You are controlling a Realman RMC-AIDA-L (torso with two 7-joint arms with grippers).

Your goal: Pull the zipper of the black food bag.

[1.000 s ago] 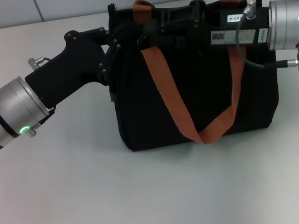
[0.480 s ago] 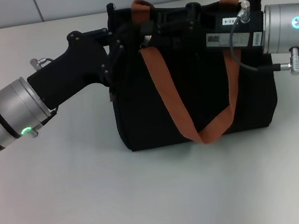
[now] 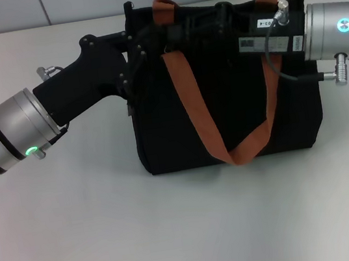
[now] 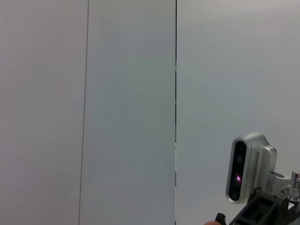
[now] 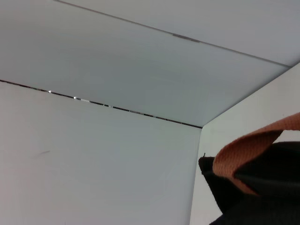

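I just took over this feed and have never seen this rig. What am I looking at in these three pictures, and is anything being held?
This is a two-armed robot at a white table. The head view looks down from the robot's head: a black food bag with orange strap handles stands upright. The left end effector reaches the bag's top at its left end; the right end effector lies along the top edge from the right. Their fingers blend into the black fabric, so a grip cannot be confirmed, and the zipper is not visible. The left wrist view shows mainly wall, plus the other arm's camera. The right wrist view shows wall and a bag corner.
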